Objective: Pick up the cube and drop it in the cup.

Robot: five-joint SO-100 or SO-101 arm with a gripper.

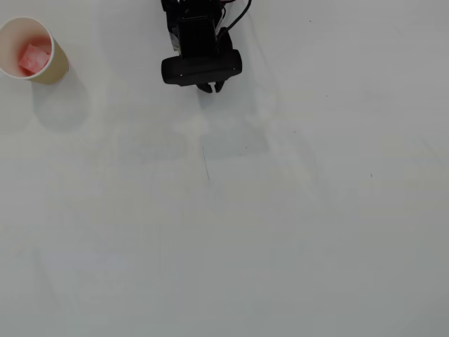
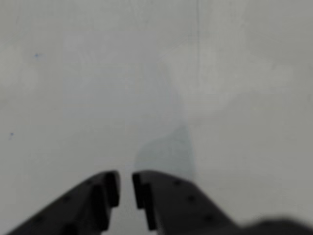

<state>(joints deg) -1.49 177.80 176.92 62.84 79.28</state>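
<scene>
In the overhead view the cube (image 1: pixel 34 57) lies inside the cup (image 1: pixel 28 48), resting against the pale inner wall, so the drop appears to be already made. The cup stands upright on the white table (image 1: pixel 245 232), well off to the left of the gripper (image 1: pixel 210 87) as that view shows it, and slightly higher in the picture. Its mouth is wider than the block, which is probably why the block sits loose and a little off centre rather than wedged.

The gripper sits at the top middle of the overhead view, tucked close under the arm's black body, with only its tips peeping out below the wrist camera housing. The wrist view shows the gripper (image 2: pixel 125 188) with its two dark fingers nearly together, a narrow slit between them and nothing held; bare table fills the rest of that picture. With no load and so far from the cup, the arm looks parked near its base, likely because nothing remains to carry. No other object lies on the table near the fingers.
</scene>
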